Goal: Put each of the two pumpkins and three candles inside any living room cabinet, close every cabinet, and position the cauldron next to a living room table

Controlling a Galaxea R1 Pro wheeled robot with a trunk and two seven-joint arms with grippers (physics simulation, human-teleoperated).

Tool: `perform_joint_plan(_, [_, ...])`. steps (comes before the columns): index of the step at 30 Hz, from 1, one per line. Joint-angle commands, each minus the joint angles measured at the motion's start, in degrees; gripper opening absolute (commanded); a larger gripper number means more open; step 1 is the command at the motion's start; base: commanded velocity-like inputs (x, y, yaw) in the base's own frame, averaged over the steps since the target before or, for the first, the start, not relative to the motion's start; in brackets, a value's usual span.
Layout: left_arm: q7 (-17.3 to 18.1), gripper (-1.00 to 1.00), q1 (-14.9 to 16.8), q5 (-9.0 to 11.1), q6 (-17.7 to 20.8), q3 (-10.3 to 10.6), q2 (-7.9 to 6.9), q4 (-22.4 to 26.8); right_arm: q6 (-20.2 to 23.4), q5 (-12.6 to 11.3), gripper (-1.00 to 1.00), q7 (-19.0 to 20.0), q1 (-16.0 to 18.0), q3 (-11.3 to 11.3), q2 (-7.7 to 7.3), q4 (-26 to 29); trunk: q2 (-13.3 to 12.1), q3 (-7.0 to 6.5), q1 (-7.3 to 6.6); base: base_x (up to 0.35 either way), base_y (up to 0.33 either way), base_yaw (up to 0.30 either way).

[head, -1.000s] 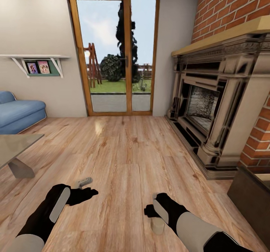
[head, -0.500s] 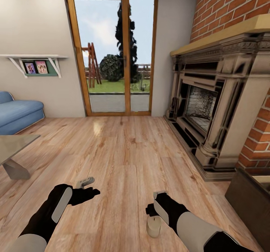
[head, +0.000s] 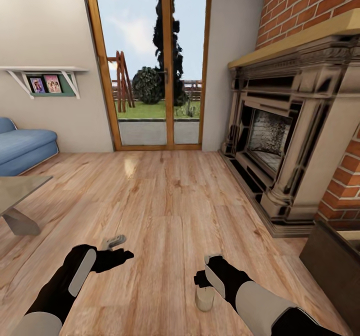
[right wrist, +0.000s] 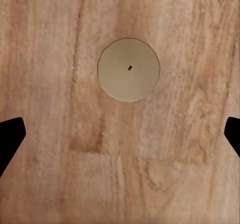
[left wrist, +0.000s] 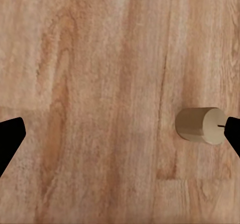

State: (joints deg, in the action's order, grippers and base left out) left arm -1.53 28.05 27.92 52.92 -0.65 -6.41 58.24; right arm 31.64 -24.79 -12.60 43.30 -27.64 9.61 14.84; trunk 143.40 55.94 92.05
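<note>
- A candle point(head: 205, 298) stands upright on the wooden floor point(head: 165, 201), directly beneath the right pincer point(head: 202, 276); in the right wrist view the candle point(right wrist: 129, 69) shows its round top and wick, lying ahead of the midpoint between the spread fingertips.
- The right pincer is released and holds nothing.
- The left pincer point(head: 117, 248) is likewise released; in its wrist view the candle point(left wrist: 201, 125) sits off to one side, near one fingertip point(left wrist: 233, 134).
- The right arm is plainly nearer, so the grasp probably falls to it; the candle's axis is vertical.
- The glass table point(head: 17, 191) stands at the left, the cabinet point(head: 332, 266) at the right.
- No writing is legible.
</note>
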Motion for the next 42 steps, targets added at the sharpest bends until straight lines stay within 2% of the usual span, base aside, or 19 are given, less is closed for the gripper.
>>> perform_joint_plan(1, [-0.16, 1.00, 0.02, 0.30, 0.28, -0.06, 0.00, 0.17, 0.22, -0.60, 1.00, -0.44, 0.03, -0.41, -0.02, 0.10, 0.04, 0.29, 0.01, 0.000, 0.000, 0.000])
perform_joint_plan(42, [-0.14, 1.00, -0.01, 0.30, 0.34, 0.15, 0.08, 3.27, 0.16, -0.52, 1.00, -0.17, 0.03, -0.40, -0.03, 0.31, 0.58, 9.15, 1.04, 0.000, 0.000, 0.000])
